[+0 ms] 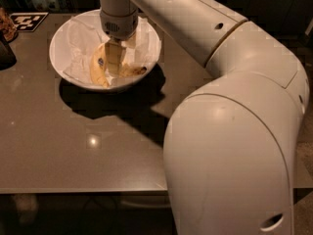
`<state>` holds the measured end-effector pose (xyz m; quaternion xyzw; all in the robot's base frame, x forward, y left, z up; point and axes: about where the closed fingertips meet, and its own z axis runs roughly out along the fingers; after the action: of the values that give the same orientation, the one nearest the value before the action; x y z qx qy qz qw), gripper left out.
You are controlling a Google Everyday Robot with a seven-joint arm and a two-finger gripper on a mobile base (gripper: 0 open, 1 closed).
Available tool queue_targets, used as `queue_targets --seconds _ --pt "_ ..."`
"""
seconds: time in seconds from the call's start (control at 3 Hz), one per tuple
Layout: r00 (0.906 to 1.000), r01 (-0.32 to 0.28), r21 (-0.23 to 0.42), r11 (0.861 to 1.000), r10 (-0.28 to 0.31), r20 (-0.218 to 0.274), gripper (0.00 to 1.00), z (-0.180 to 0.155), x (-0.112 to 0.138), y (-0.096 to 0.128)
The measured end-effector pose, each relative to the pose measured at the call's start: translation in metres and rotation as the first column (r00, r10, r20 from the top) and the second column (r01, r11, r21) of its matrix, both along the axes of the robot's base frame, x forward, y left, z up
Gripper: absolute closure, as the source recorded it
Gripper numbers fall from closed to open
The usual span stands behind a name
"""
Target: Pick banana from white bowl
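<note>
The white bowl (66, 38) stands at the back left of the brown table, lined with crinkled white paper. A curved yellow banana (133, 71) with brownish patches lies at the bowl's lower right. A straighter banana (96, 68) with a small dark sticker lies to its left. My gripper (113, 65) reaches straight down into the bowl between the two bananas, with its tip at their level. It hides part of both bananas.
A black-and-white marker tag (29, 21) lies at the table's back left. A dark object (6, 53) stands at the left edge. My big white arm (230, 146) fills most of the right side. The table's front edge (83, 190) runs across the bottom.
</note>
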<state>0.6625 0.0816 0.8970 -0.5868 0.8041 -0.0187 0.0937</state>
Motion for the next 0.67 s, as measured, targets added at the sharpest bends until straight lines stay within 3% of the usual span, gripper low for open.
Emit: queue_targets --seconds 0.67 --pt "0.9978 -0.018 0.009 1.000 0.019 -0.064 0.29 -0.0241 -0.0004 0.0084"
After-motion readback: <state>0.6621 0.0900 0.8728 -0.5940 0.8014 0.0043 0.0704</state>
